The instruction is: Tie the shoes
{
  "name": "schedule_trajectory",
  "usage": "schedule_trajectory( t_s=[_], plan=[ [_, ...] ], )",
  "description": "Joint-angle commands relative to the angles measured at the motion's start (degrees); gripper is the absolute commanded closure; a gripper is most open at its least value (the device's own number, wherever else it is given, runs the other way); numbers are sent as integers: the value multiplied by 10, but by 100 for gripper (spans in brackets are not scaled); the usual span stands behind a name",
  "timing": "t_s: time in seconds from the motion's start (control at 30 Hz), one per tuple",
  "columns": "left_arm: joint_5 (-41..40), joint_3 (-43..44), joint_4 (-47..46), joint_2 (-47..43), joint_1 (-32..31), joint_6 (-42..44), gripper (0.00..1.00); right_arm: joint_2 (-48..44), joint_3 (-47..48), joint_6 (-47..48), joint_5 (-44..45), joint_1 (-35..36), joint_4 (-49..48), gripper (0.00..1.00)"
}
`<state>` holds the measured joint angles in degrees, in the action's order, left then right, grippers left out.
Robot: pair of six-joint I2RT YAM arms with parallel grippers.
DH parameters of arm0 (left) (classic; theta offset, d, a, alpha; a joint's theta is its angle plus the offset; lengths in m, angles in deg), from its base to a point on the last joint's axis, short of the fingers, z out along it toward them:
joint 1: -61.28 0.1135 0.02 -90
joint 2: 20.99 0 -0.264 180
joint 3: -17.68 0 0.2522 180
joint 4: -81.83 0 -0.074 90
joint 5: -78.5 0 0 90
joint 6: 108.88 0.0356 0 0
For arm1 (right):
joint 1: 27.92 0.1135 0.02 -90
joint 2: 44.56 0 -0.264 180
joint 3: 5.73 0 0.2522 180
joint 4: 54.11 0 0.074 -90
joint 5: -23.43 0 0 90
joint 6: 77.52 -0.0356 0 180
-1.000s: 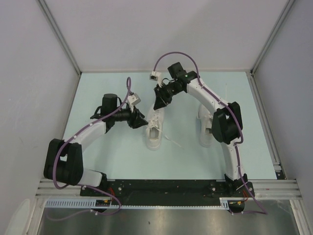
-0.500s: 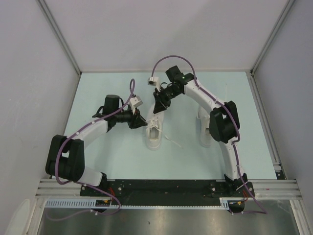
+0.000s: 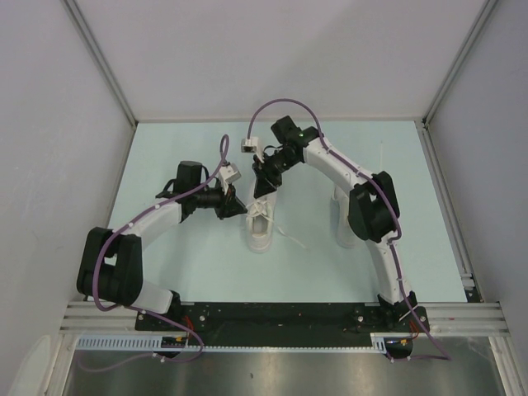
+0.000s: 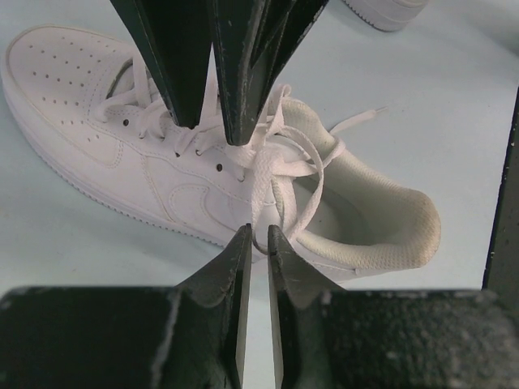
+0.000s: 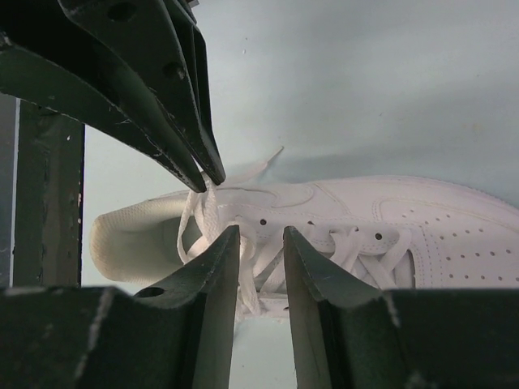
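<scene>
Left hand [image 4: 257, 233] down low at the side of the middle shoe [image 3: 260, 229], in from the left, arm bent at the elbow and stretched low over the tabletop [image 3: 165, 157]. Fingers nearly together, only a thin slit between them, clamped on a loop of the laces [image 4: 280, 166] right by the shoe's opening. Right hand [image 5: 259, 233] up above the same shoe, at the end of an arm stretched far out, bent back and tipped down at the laces from the far side. Fingers a little apart, laces showing in the gap, not squeezed on anything. Tips of both hands very close together over the top lace holes. Middle shoe flat on its sole, heel toward the arm bases, toe toward the far wall. One loose lace end on the tabletop just to the right of it. Other shoe [image 3: 340, 231] well off to the right, also on the tabletop, partly hidden under the right arm, with only a bit of its sole at the top edge of the left wrist view. Laces in one white bunch, crossed or knotted, no telling which. Right fingertips touching a lace or just beside it, no telling either. Toe of the middle shoe cut off at the edge of the right wrist view.
</scene>
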<state>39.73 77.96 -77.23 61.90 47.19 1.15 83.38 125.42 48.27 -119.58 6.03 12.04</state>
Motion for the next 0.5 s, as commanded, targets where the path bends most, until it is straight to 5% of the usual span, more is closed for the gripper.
schedule_trajectory(
  t_s=[0.0,0.13,0.47],
  plan=[
    [7,14,1,1,-2,17,82,8,28,31,-12,3,15,65],
    [6,15,2,2,-2,19,82,12,32,24,-24,1,19,58],
    [7,17,7,2,-2,22,83,30,47,26,-41,1,41,66]
  ],
)
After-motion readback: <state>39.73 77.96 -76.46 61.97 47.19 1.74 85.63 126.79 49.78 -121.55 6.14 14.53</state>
